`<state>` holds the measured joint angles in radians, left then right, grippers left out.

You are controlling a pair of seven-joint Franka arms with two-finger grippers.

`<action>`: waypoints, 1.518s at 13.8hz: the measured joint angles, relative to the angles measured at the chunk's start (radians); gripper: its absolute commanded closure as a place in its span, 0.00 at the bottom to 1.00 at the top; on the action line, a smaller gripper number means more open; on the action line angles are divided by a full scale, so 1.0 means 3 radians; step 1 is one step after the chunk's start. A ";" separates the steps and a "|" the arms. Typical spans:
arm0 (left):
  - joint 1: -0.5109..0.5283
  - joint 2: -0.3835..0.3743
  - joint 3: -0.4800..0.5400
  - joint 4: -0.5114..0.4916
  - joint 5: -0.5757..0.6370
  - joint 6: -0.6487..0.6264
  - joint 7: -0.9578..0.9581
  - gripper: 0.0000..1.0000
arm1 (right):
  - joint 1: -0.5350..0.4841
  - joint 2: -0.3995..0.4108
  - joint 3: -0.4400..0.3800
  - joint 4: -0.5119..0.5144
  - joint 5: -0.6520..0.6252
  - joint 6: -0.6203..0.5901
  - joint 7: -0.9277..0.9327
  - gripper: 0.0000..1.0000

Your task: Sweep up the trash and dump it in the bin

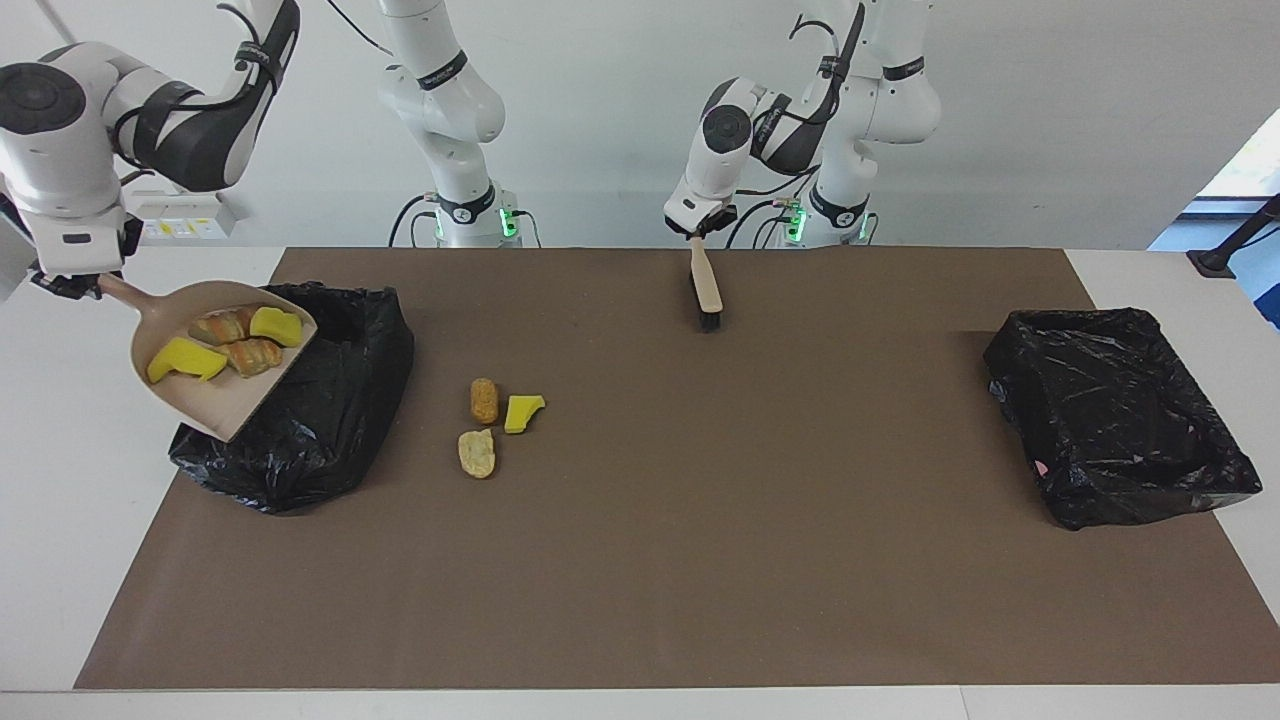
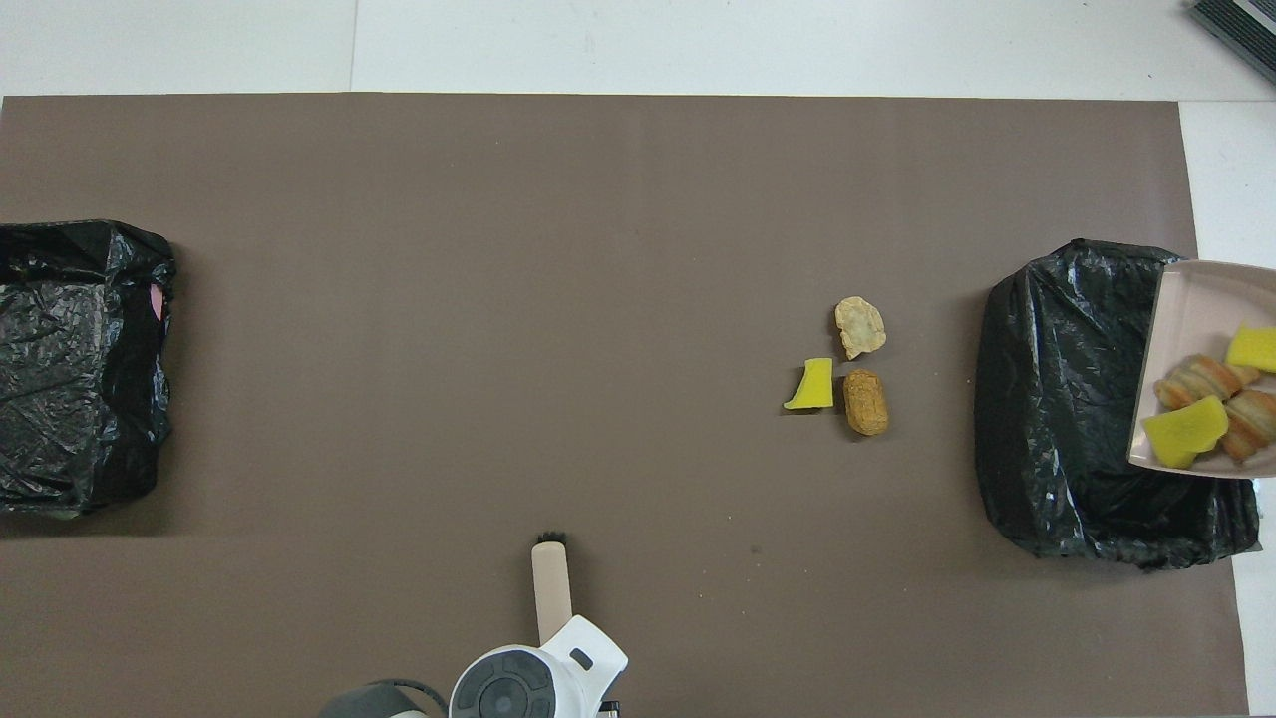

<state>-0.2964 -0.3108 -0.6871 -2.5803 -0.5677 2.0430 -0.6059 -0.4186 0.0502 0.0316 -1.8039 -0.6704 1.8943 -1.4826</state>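
My right gripper (image 1: 75, 285) is shut on the handle of the beige dustpan (image 1: 215, 395), held in the air and tilted over the edge of the black-lined bin (image 1: 330, 430) at the right arm's end of the table. Several pieces of trash lie in the pan (image 2: 1186, 299): yellow sponge (image 1: 183, 360) and bread-like pieces (image 1: 250, 355). Three more scraps lie on the mat beside the bin: a brown one (image 1: 484, 400), a yellow one (image 1: 523, 411) and a tan one (image 1: 477, 453). My left gripper (image 1: 698, 225) is shut on the beige brush (image 1: 706, 285), bristles down on the mat near the robots.
A second black-lined bin (image 1: 1120, 415) stands at the left arm's end of the brown mat (image 1: 700, 560). White table shows around the mat.
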 measured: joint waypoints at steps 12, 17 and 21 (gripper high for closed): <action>0.0189 0.0167 0.0305 0.0496 0.0115 -0.0003 0.0481 0.00 | 0.0112 -0.0051 0.0009 -0.0006 -0.0564 0.0106 -0.0012 1.00; 0.0201 0.0335 0.1167 0.1257 0.1062 -0.0382 0.0932 0.00 | 0.0224 -0.0285 0.0049 0.0081 -0.0652 -0.0126 -0.0176 1.00; 0.0222 0.0634 0.1692 0.1890 0.1484 -0.0674 0.1256 0.00 | 0.0469 -0.0423 0.0064 0.0276 -0.0683 -0.0635 -0.0192 1.00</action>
<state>-0.2298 -0.1205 -0.1794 -2.0131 -0.1223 1.8409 -0.2291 -0.2780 -0.0766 0.0510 -1.7211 -0.8754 1.7038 -1.5402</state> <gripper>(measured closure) 0.000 0.678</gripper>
